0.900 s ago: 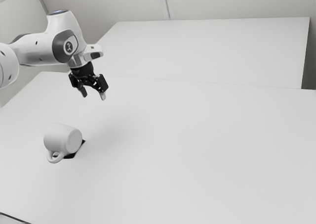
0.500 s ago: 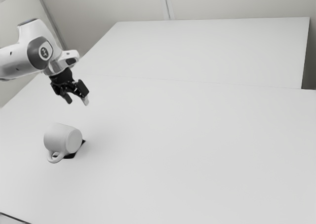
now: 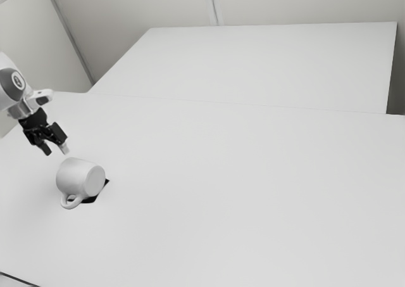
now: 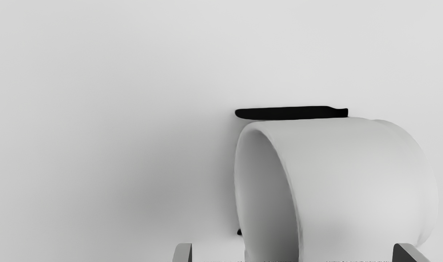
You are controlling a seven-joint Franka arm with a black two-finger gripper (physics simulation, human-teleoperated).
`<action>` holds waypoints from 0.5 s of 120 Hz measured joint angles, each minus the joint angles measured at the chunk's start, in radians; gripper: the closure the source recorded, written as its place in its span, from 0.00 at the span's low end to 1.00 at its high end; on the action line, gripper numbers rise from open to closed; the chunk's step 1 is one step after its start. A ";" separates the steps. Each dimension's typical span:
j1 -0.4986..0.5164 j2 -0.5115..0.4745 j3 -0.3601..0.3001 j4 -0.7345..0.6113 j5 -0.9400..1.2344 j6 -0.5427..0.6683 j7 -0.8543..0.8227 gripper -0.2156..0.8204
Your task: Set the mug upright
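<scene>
My gripper (image 3: 56, 151) hangs above and just behind the white mug (image 3: 76, 177), toward the exterior view's left. The mug lies on its side, its base facing the exterior view's right and its handle low, toward the camera. In the wrist view the mug (image 4: 352, 174) shows its mouth and side wall, its lower part cut off by the picture's edge. The gripper (image 4: 292, 253) is open there, one fingertip beyond the mouth and the other over the mug's wall near its base. No grip on the mug is visible.
A flat black patch (image 3: 92, 199) lies on the white table (image 3: 240, 192) beneath and beside the mug. Behind the table stands another white surface (image 3: 266, 65). A dark line (image 3: 19, 279) crosses the exterior view's lower left corner.
The arm has moved toward the exterior view's left and downward, bringing my gripper close to the mug. The mug has stayed where it was.
</scene>
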 joint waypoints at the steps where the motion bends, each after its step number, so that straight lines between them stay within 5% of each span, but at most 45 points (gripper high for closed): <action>1: 0.003 0.006 0.000 0.006 -0.005 -0.004 0.004 0.21; 60: 0.126 0.135 0.000 0.043 -0.355 -0.252 0.171 0.21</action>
